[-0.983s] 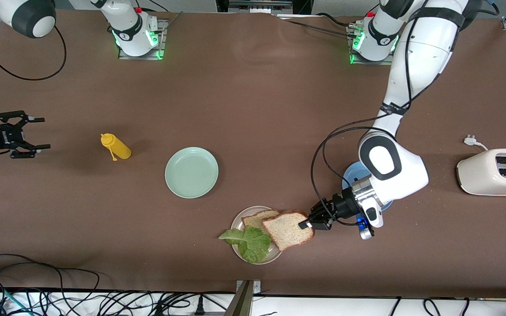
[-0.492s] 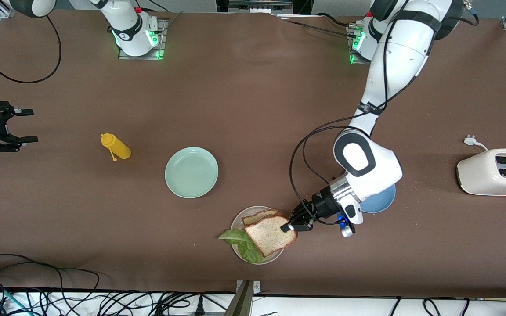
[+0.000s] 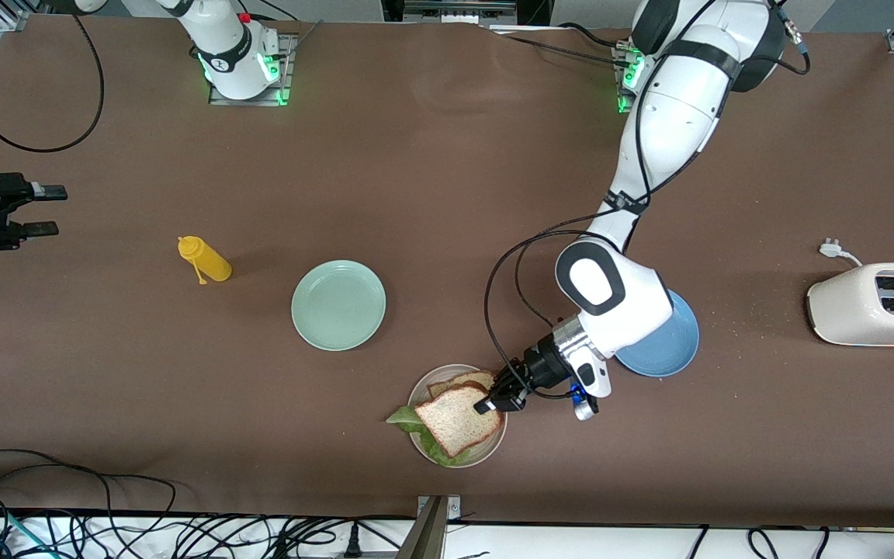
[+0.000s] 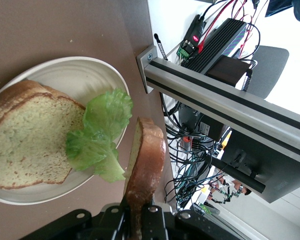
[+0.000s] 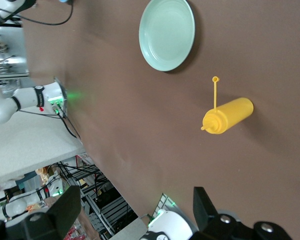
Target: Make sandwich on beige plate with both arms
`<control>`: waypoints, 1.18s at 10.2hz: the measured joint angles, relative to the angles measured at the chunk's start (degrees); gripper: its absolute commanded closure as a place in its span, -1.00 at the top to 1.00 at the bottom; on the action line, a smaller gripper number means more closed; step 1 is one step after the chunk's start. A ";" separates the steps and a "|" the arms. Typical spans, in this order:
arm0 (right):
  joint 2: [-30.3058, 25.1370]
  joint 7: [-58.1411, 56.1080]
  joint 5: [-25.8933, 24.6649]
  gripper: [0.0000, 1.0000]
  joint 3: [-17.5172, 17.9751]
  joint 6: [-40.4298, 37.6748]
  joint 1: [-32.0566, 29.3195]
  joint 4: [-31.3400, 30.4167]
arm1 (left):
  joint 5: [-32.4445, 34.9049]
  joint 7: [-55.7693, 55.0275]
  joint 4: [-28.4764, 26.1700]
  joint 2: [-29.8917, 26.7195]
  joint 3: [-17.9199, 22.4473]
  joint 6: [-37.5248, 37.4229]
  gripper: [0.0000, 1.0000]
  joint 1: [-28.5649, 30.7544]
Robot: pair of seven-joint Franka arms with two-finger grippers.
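Note:
The beige plate [image 3: 495, 445] lies near the front camera's edge of the table. On it are one slice of brown bread [image 3: 464, 380] and a green lettuce leaf [image 3: 400, 418] that sticks out over the rim. My left gripper [image 3: 489, 404] is shut on the crust edge of a second slice [image 3: 456, 420], held over the lettuce and plate. The left wrist view shows the held slice [image 4: 147, 160] edge-on above the lettuce [image 4: 97, 135], the lower slice [image 4: 25, 140] and the plate [image 4: 80, 67]. My right gripper [image 3: 43, 210] waits open at the right arm's end of the table, holding nothing.
A mint-green plate [image 3: 338, 304] sits mid-table, with a yellow squeeze bottle [image 3: 206, 260] lying beside it toward the right arm's end. A blue plate [image 3: 668, 345] is partly under the left arm. A white toaster [image 3: 878, 303] stands at the left arm's end. Cables run along the near edge.
My left gripper has carried the bread slice from beside the plate to over it, covering most of the lettuce. The right gripper has drawn back a little toward the table's end.

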 measured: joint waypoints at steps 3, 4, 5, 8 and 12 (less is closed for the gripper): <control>-5.08 11.26 -18.72 1.00 11.14 6.01 0.51 0.24 | 0.00 0.02 1.30 2.16 0.14 2.05 -1.00 -1.29; -7.09 14.07 -28.27 1.00 16.73 8.73 0.52 -0.01 | 0.00 0.26 1.46 2.65 0.38 2.30 -1.00 -1.66; -9.38 17.63 -37.00 1.00 22.16 11.84 0.63 -1.56 | 0.00 0.94 1.71 3.17 0.79 2.33 -1.00 -2.04; -18.10 24.69 -43.74 1.00 27.15 24.76 0.74 -15.97 | 0.00 4.51 1.79 3.76 1.02 2.39 1.00 -2.18; -23.15 27.81 -43.83 1.00 27.09 33.20 -0.02 -24.83 | 1.96 7.77 1.70 4.03 2.47 2.48 1.00 -2.35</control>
